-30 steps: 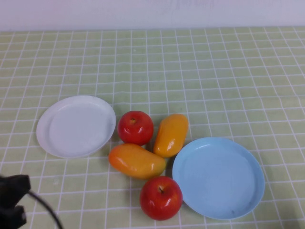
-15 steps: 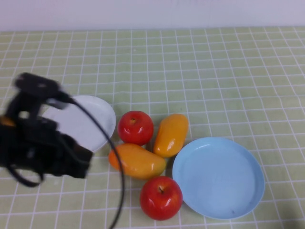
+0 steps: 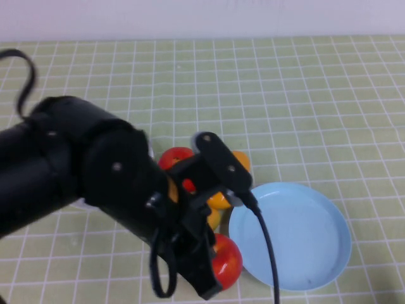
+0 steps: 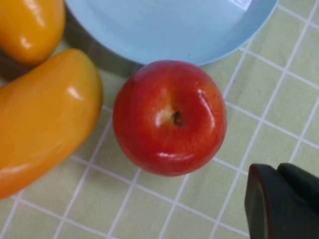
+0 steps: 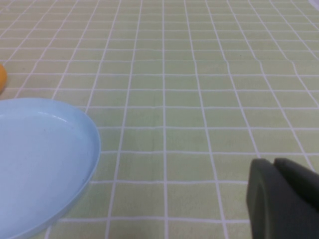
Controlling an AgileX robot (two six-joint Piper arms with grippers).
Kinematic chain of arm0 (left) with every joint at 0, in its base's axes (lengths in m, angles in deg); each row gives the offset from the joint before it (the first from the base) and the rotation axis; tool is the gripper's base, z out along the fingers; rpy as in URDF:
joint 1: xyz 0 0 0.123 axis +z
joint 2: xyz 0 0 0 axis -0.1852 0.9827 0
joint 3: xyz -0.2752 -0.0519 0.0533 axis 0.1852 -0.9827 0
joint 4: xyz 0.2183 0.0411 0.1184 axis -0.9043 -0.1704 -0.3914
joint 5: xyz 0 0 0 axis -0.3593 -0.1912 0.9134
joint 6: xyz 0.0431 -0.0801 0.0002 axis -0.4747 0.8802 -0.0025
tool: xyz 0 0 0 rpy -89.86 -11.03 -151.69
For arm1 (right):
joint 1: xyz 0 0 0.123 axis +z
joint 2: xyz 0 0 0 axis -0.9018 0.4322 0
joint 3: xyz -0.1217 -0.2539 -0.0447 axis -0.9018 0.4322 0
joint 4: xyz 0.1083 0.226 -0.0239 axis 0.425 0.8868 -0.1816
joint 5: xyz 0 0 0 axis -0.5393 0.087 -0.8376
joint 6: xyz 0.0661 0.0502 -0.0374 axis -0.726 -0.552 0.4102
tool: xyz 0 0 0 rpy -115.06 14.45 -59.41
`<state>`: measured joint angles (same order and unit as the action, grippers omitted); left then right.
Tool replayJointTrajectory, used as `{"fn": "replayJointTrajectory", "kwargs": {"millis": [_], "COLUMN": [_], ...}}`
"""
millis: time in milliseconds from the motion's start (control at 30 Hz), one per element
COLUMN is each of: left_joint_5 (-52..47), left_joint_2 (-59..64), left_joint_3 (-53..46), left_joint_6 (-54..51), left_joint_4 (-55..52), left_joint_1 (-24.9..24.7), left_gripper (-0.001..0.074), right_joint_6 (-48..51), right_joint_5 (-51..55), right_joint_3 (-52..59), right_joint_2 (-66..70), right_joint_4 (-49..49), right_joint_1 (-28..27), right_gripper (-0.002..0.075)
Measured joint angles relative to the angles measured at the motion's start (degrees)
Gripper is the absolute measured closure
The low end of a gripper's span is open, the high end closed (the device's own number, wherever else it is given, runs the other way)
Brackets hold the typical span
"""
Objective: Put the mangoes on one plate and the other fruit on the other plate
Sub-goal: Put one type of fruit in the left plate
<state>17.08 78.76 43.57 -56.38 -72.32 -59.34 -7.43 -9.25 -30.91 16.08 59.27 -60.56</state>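
My left arm (image 3: 95, 183) reaches over the fruit cluster and hides the white plate. My left gripper (image 4: 276, 172) hovers just beside the near red apple (image 4: 169, 117), fingers together and holding nothing. That apple (image 3: 228, 263) lies against the light blue plate (image 3: 297, 240). Two mangoes (image 4: 45, 119) (image 4: 30, 25) lie next to it. The far apple (image 3: 174, 157) and one mango (image 3: 239, 158) peek out past the arm. My right gripper (image 5: 274, 167) is shut and empty, low over the cloth beside the blue plate (image 5: 40, 154).
A green checked cloth (image 3: 304, 95) covers the table. The left arm's black cable (image 3: 266, 247) trails across the blue plate's near-left rim. A white wall runs along the far edge.
The left arm swung in from the near-left corner, passed over the white plate and now covers the fruit cluster. No fruit or plate has moved.
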Motion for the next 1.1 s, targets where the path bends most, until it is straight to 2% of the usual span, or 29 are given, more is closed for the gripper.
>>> {"fn": "replayJointTrajectory", "kwargs": {"millis": [67, 167, 233, 333, 367, 400, 467, 833, 1100], "left_joint_5": [-0.1, -0.4, -0.7, -1.0, -0.8, -0.3, 0.6, 6.0, 6.9], "left_joint_2": [1.2, 2.4, 3.0, 3.9, 4.2, 4.6, 5.3, 8.8, 11.6], "left_joint_3": [0.6, 0.9, 0.9, 1.0, 1.0, 1.0, 1.0, 1.0, 1.1], "left_joint_6": [-0.3, -2.3, -3.2, -5.3, -6.8, -8.0, -9.9, -26.9, -30.5], "left_joint_4": [-0.6, -1.4, -1.6, -1.6, -1.6, -1.6, -1.6, -1.7, -3.6], "left_joint_1": [-0.7, -1.0, -1.0, -1.0, -1.0, -1.0, -1.3, -1.9, -1.9], "left_gripper": [0.073, 0.0644, 0.0524, 0.0243, 0.0172, 0.0126, 0.008, 0.0067, 0.0067], "right_joint_6": [0.0, 0.0, 0.0, 0.0, 0.0, 0.0, 0.0, 0.0, 0.0], "right_joint_5": [0.0, 0.0, 0.0, 0.0, 0.0, 0.0, 0.0, 0.0, 0.0], "right_joint_3": [0.0, 0.0, 0.0, 0.0, 0.0, 0.0, 0.0, 0.0, 0.0], "right_joint_2": [0.0, 0.0, 0.0, 0.0, 0.0, 0.0, 0.0, 0.0, 0.0], "right_joint_4": [0.0, 0.0, 0.0, 0.0, 0.0, 0.0, 0.0, 0.0, 0.0], "right_joint_1": [0.0, 0.0, 0.0, 0.0, 0.0, 0.0, 0.0, 0.0, 0.0], "right_gripper": [0.0743, 0.0743, 0.0743, 0.0743, 0.0743, 0.0743, 0.0743, 0.0743, 0.0743]}}
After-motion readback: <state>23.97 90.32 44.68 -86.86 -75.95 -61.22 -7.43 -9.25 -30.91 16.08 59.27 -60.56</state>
